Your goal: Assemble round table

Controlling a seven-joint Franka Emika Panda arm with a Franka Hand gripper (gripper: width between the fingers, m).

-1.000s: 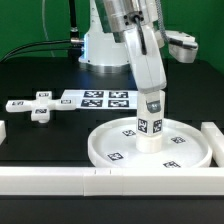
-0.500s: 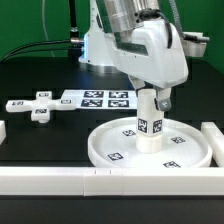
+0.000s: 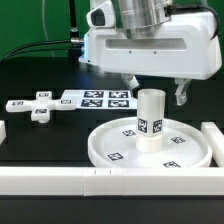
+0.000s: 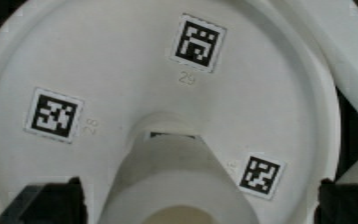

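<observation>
- The gripper point(image 3: 156, 92) hangs over the post's top with its jaws spread wide. One finger sits on each side of the post and neither touches it, so I'm holding nothing.
- In the wrist view, the dark fingertips point(image 4: 48, 206) sit clear of the post point(image 4: 176, 192).
- The post point(image 3: 150, 120) stands upright in the middle of the round disc point(image 3: 108, 152), which lies flat by the white rails point(image 3: 60, 181).
- I count the post as placed. I cannot tell whether it is fully seated.
- The cross-shaped piece point(image 3: 38, 106) lies on the table at the exterior view's left, well apart from the disc and just beside the marker board point(image 3: 100, 98). Fitting it is what I judge remains.
- One second ago the gripper was clamped on the post's top with the hand edge-on. Since then the hand has swung broadside and let go, while the post has stayed where it was.
</observation>
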